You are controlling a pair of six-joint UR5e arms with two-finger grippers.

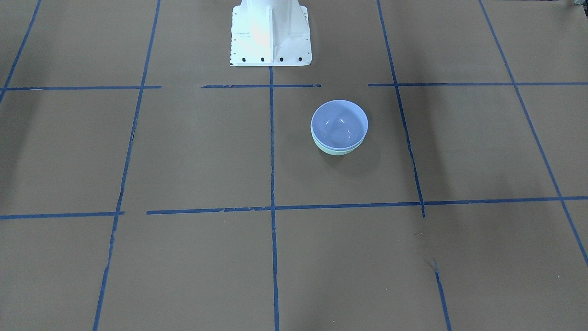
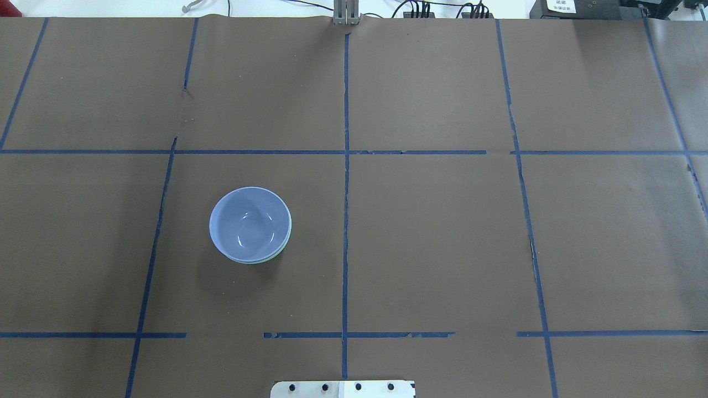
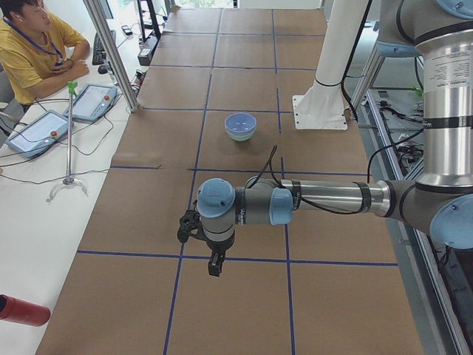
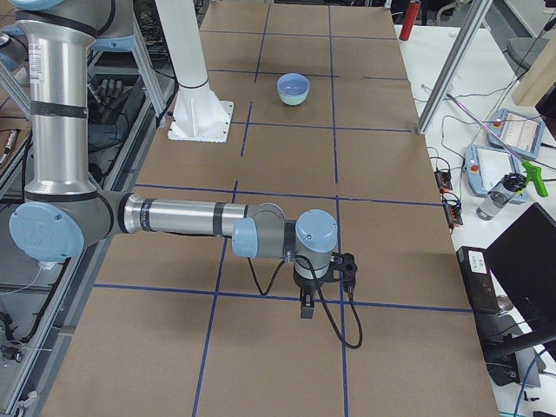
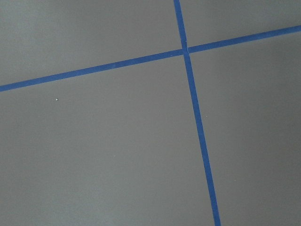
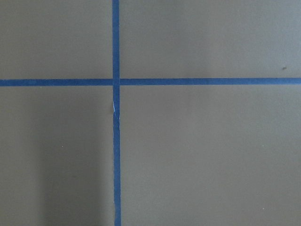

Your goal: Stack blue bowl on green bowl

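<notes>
The blue bowl (image 1: 339,124) sits nested inside the green bowl (image 1: 337,151), whose mint rim shows just under it. The pair stands on the brown table on my left side, as the overhead view (image 2: 250,222) also shows. In the exterior left view the stack (image 3: 240,126) is far beyond my left gripper (image 3: 213,262), which hangs over the table near the left end. In the exterior right view my right gripper (image 4: 306,306) hangs over the right end, far from the stack (image 4: 293,87). I cannot tell whether either gripper is open or shut. Nothing shows in either one.
Brown paper with a blue tape grid (image 2: 346,221) covers the table. The white robot base (image 1: 270,32) stands at the table's edge. An operator (image 3: 33,48) sits at a side bench with tablets. Both wrist views show only paper and tape lines (image 5: 188,52).
</notes>
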